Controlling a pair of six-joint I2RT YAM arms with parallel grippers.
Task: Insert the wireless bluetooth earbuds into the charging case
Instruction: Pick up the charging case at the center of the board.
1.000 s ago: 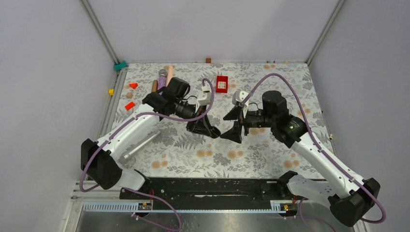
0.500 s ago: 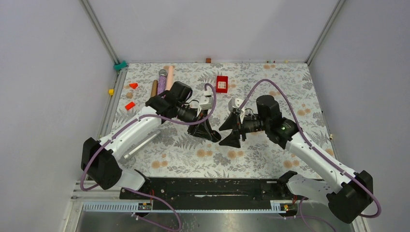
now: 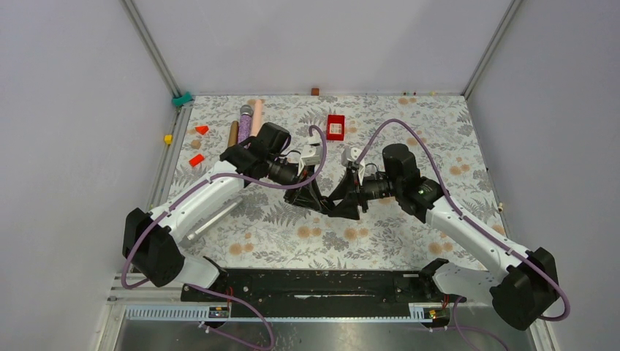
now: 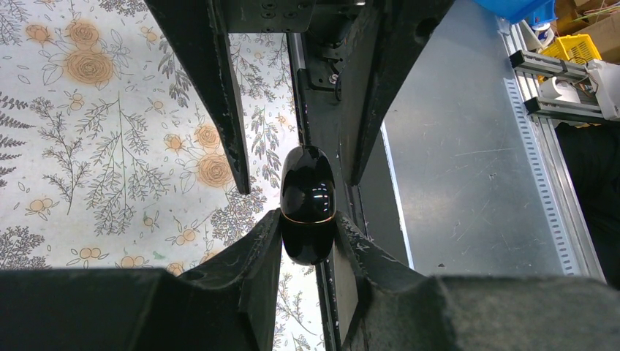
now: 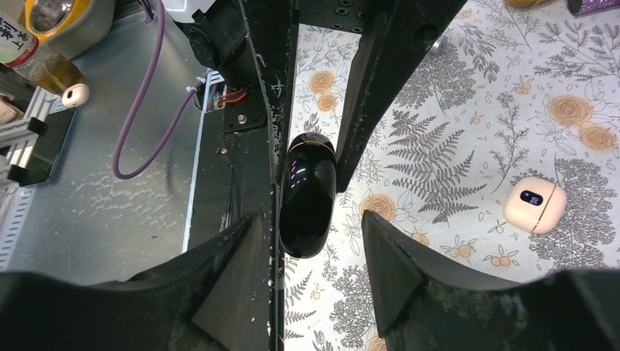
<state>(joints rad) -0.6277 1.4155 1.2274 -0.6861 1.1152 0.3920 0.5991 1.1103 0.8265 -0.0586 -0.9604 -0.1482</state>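
Pinches the black case (image 4: 308, 191) tight in the left gripper (image 4: 308, 223), up above the mat (image 4: 88, 146). Has the right gripper (image 5: 311, 219) spread wide around the other end, not squeezing yet. Shows no earbuds anywhere, only a white case (image 5: 534, 205) lying on the mat. Might drop the shiny, round black case if the left lets go before the right shuts. Might also push it crooked if one finger hits first.
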